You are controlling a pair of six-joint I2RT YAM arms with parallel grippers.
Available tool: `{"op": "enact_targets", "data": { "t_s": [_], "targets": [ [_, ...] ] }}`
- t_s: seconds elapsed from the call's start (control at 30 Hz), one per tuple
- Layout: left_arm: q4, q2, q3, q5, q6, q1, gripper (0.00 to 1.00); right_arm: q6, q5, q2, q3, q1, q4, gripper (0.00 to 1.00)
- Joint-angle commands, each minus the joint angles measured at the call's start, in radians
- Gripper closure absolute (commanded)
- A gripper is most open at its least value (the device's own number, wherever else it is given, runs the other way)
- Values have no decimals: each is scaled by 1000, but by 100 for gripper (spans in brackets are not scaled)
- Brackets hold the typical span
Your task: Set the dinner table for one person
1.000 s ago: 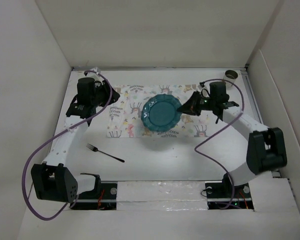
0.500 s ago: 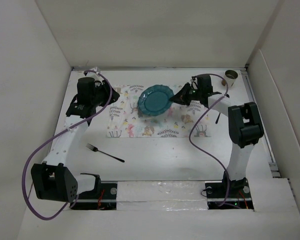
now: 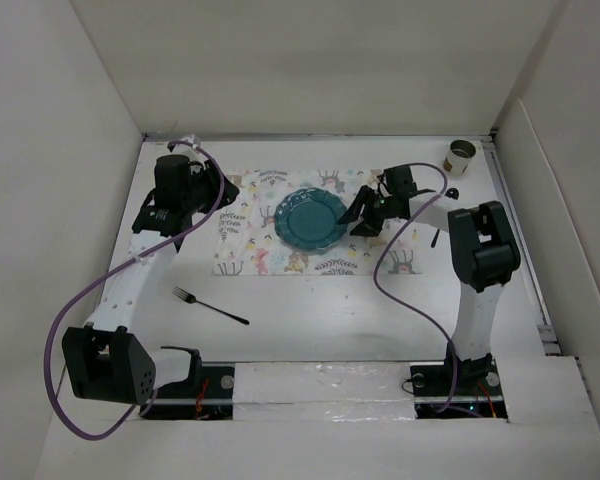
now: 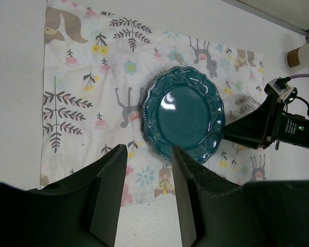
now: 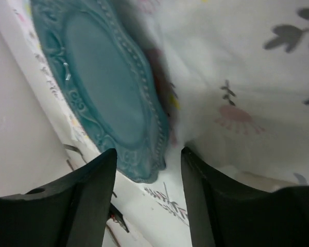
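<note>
Jaws of left gripper point(image 4: 149, 152) and right gripper point(image 5: 149, 154) gape empty; right wrist view crops plate point(image 5: 107, 98).

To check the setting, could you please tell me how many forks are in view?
1. The fork lies on the bare dinner table, near the left arm, off the placemat; the right arm may hide others.

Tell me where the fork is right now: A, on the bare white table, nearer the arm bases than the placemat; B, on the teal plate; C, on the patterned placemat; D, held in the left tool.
A: the fork lies on the bare dinner table, on the near side of the placemat, apart from the teal plate.
</note>
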State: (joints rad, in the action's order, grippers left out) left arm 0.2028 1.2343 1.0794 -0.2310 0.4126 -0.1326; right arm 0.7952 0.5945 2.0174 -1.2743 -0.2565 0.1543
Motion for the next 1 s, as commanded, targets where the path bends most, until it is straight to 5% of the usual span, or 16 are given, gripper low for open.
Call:
{"op": "enact_targets", "data": {
  "t_s": [0.0, 0.17, 0.23, 0.27, 0.3, 0.53, 0.6, 0.63, 0.73, 0.87, 0.97],
  "targets": [
    [-17, -36, 1, 5, -1, 1, 63, -137, -73, -98, -34, 3, 152, 39],
    [-2, -52, 25, -10, -15, 1, 63, -221, -186, -224, -114, 92, 270, 41],
    [1, -52, 46, -37, -32, 1, 76, -241, -261, -274, -138, 138, 275, 66],
    [4, -45, 54, -57, -40, 1, 88, -238, -300, -288, -151, 163, 265, 99],
    [9, -44, 62, -86, -46, 1, 100, -238, -338, -292, -181, 216, 248, 100],
    [13, -20, 109, -58, -138, -85, 100, -231, -693, -151, -437, 401, 327, 99],
    [43, 14, 176, 63, -175, -226, 98, -229, -741, -109, -524, 434, 349, 82],
    [53, 60, 213, 102, -188, -276, 94, -228, -752, -82, -558, 444, 363, 61],
    [80, 132, 329, 270, -221, -441, 77, -226, -785, 32, -695, 462, 433, 44],
    [43, 152, 321, 170, -186, -461, 61, -231, -772, 158, -839, 482, 497, 42],
    [18, 133, 242, 116, -149, -461, 60, -235, -751, 225, -919, 491, 501, 41]
  ]
}}
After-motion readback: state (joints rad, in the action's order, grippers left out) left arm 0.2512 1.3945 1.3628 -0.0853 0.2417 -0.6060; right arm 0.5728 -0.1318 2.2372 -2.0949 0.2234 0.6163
